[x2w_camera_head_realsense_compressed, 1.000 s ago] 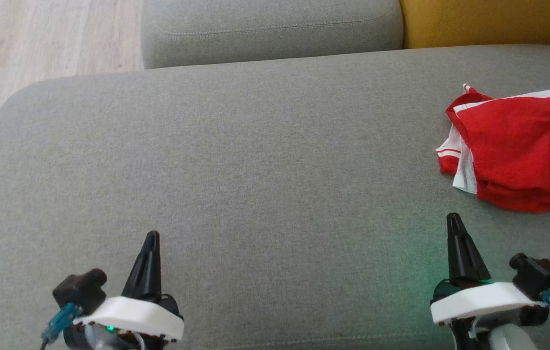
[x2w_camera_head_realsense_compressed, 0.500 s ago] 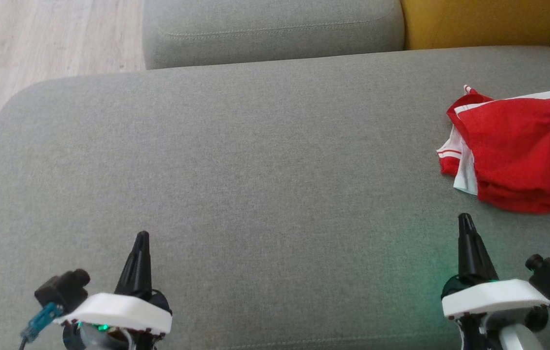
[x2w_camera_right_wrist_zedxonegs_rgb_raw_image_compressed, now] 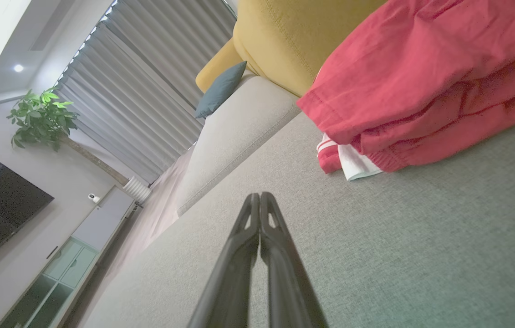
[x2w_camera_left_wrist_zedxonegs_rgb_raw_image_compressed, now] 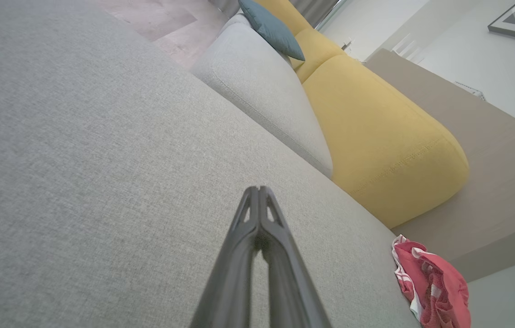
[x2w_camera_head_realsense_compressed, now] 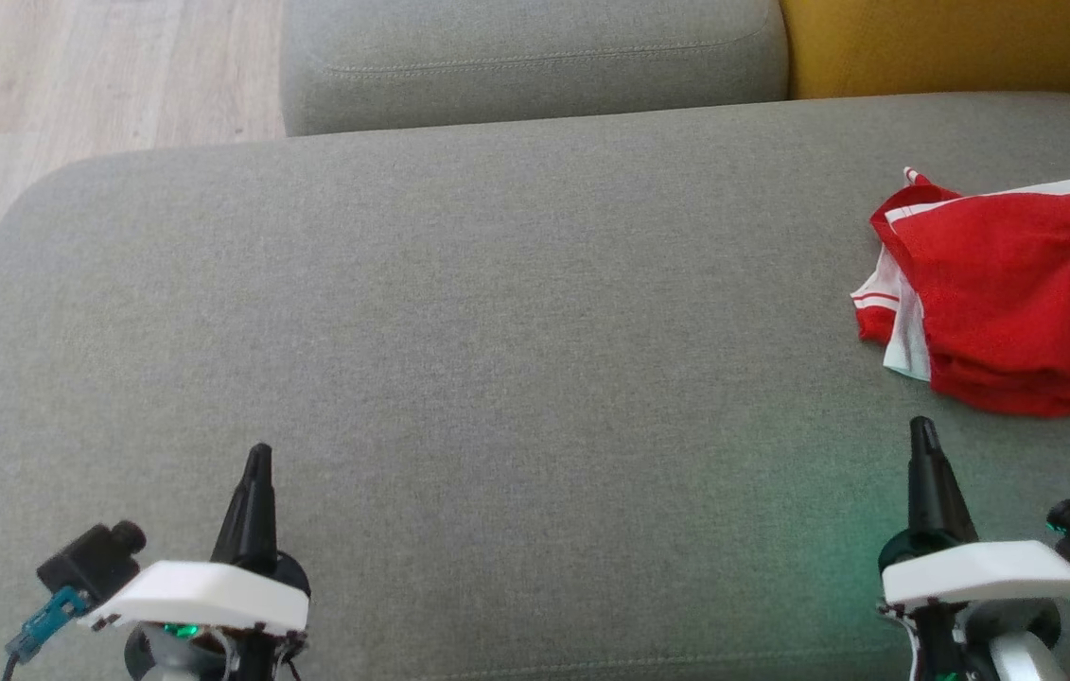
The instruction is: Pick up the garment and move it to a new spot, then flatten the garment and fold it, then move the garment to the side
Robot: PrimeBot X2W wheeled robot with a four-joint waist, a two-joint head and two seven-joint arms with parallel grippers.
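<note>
Garment: red, white-trimmed, crumpled folds | sofa seat: grey woven

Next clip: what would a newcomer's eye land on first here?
The red garment with white trim, lying at the right end of the grey seat cushion. Behind it, a yellow cushion stands out. The left gripper and right gripper sit at the near edge, jaws shut, clear of the garment.
</note>
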